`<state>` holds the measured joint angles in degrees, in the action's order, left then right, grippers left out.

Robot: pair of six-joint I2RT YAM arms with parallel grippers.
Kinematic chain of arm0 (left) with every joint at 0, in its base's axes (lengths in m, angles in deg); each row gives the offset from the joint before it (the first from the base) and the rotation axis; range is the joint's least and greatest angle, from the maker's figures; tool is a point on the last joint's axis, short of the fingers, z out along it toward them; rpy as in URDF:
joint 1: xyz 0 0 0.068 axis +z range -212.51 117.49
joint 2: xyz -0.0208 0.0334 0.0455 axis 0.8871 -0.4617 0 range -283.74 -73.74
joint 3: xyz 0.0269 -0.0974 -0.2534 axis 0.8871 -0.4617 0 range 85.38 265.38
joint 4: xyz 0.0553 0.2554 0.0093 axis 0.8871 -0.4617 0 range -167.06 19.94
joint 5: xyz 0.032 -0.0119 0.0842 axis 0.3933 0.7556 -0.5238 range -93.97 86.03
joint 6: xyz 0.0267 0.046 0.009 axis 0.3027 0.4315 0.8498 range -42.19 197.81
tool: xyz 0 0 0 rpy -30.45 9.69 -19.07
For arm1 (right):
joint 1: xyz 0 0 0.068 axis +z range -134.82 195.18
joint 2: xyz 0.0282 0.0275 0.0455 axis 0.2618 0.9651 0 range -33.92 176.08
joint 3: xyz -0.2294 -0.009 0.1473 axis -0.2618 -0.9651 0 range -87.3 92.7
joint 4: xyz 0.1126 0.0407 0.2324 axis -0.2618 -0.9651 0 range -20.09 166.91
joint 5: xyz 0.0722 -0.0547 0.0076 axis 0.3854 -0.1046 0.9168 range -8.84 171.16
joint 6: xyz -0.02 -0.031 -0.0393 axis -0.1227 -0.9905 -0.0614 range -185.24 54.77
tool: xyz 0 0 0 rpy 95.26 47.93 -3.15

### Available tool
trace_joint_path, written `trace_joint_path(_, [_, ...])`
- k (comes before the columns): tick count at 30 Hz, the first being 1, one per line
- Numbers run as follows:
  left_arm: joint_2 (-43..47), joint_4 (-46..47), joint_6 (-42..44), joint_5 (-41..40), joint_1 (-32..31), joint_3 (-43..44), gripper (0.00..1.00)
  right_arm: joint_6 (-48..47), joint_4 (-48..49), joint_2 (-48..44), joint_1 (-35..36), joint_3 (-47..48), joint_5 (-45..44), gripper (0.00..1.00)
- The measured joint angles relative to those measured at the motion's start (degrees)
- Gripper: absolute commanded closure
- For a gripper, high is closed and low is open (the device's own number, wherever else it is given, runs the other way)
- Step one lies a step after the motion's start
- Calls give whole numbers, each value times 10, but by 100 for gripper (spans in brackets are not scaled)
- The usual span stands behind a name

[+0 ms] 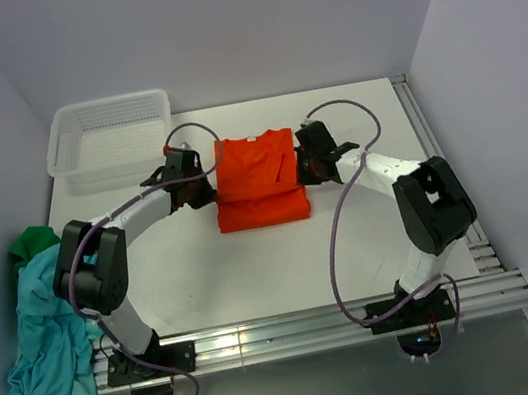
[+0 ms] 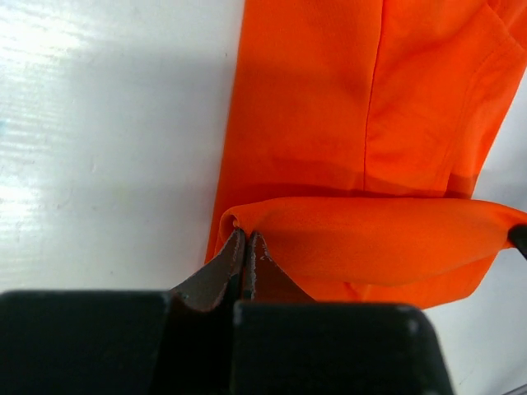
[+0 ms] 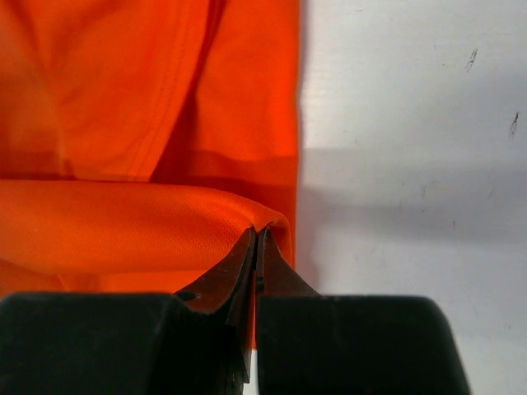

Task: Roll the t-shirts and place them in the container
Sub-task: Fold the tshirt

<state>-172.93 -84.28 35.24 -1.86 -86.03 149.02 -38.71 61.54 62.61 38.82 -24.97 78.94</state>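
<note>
The orange t-shirt (image 1: 257, 180) lies folded into a roughly square shape on the white table (image 1: 353, 243), its near part turned over into a thick fold. My left gripper (image 1: 204, 189) is shut on the fold's left end, and the pinched cloth (image 2: 272, 222) shows in the left wrist view. My right gripper (image 1: 306, 168) is shut on the fold's right end, and the pinched cloth (image 3: 247, 218) shows in the right wrist view. The teal-blue t-shirt (image 1: 45, 341) hangs in a heap off the table's left edge. The dark green t-shirt (image 1: 33, 241) lies bunched just behind it.
A white plastic mesh basket (image 1: 110, 137) stands at the back left of the table. Grey walls close in the left, back and right. A metal rail (image 1: 316, 329) runs along the near edge by the arm bases.
</note>
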Motion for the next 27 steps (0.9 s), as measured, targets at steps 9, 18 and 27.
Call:
trace_joint_path(9, [-30,36,9,7,1,10,55,12,21,45,-18,9,3,61])
trace_joint_path(18, [52,47,14,7,3,-11,43,11,30,-42,-22,-14,4,69])
trace_joint_path(27, [151,93,10,53,-11,-60,65,29,75,-96,-2,-46,85,100])
